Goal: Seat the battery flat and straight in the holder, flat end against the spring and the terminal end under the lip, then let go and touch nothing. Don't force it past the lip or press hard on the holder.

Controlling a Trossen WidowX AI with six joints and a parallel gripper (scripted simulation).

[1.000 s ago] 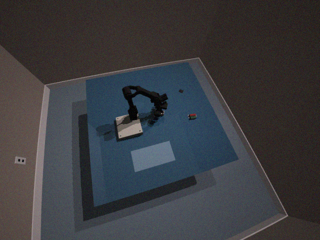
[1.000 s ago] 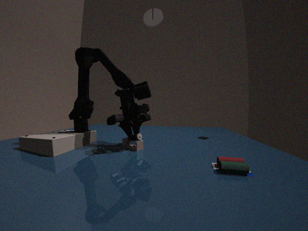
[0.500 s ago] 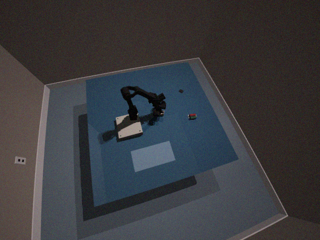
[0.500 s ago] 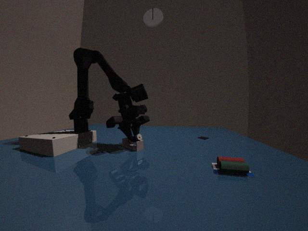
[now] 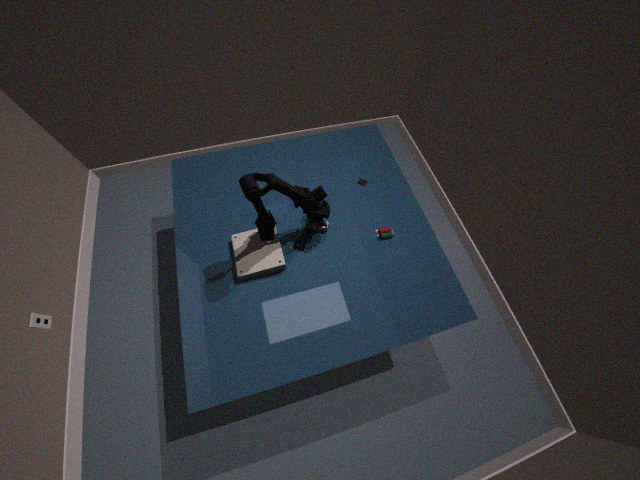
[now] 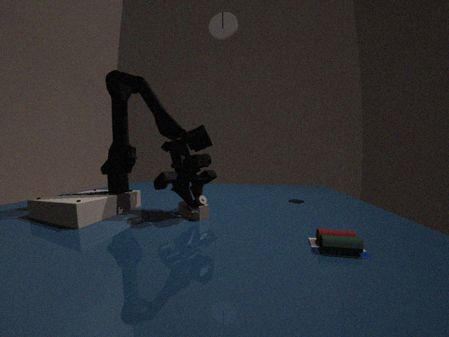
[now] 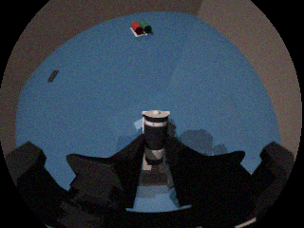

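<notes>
The claw [image 5: 316,227] [image 6: 196,203] [image 7: 154,136] is pinching the battery [image 6: 202,200] [image 7: 156,137] between its fingers, just at the holder [image 6: 203,212]. In the exterior view, the battery's near end is showing above the holder's end wall, not lying under the lip; the fingers are hiding the spring end. The base [image 5: 258,264] [image 6: 54,213] is sitting at nine o'clock from the holder there. In the wrist view, a red tube [image 5: 385,229] [image 6: 335,232] [image 7: 136,27] and a green tube [image 5: 386,235] [image 6: 340,243] [image 7: 145,26] are lying side by side near twelve o'clock, and a dark chip [image 5: 362,181] [image 6: 296,201] [image 7: 53,76] is lying at ten.
</notes>
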